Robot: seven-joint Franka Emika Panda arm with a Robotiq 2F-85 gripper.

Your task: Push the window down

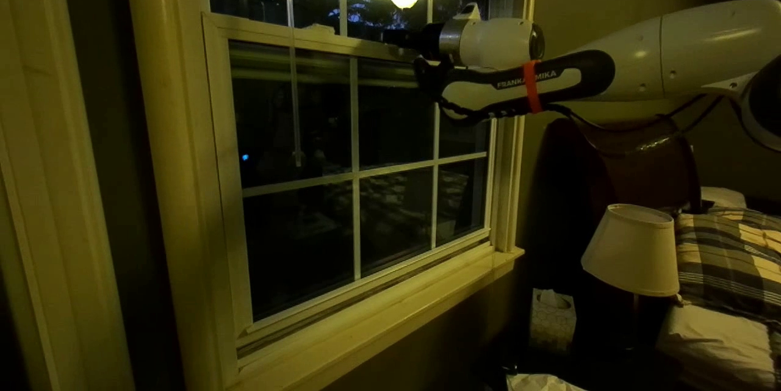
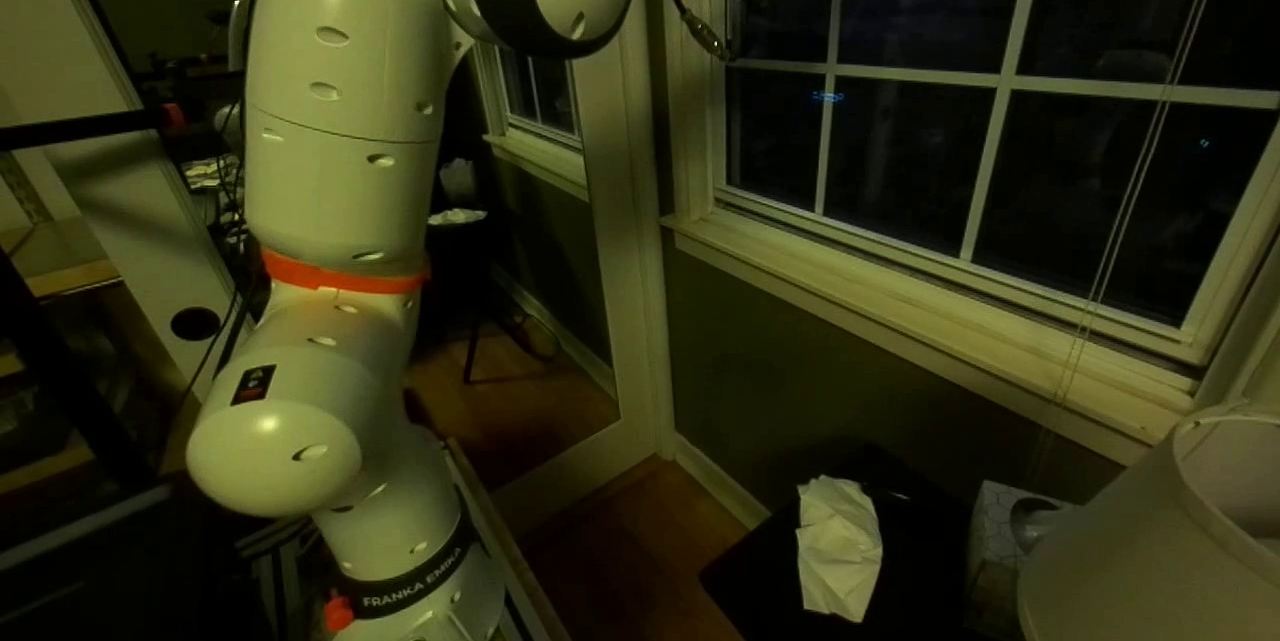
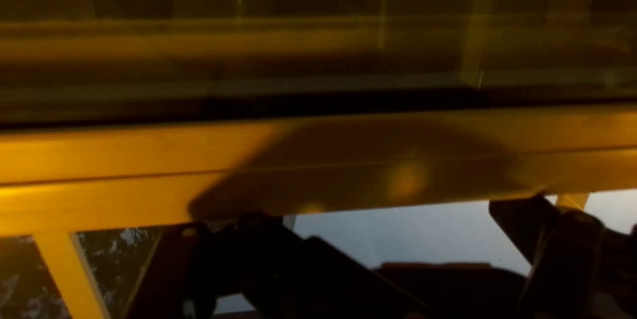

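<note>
Across the centre of an exterior view, the window (image 1: 355, 153) is standing; I am holding the gripper (image 3: 388, 212), fingers (image 3: 169, 269) spread wide, at the meeting rail (image 3: 318, 169). I am anticipating lower sash (image 1: 357, 208) binding from uneven pushing, and slippage from shallow contact. Darkness is concealing whether fingertips are touching; an exterior view's upper edge is cropping the arm (image 2: 340, 141).

In an exterior view, your tool (image 1: 395, 38) is before the window (image 1: 355, 175), at its middle rail (image 1: 308, 41); right of the window is the lamp (image 1: 631, 251), with the tissue box (image 1: 552, 325) to its left and the bed (image 1: 726, 251) to its right. In an exterior view, a paper (image 2: 840, 548) lies on the worktop (image 2: 925, 566), left of the tissue box
</note>
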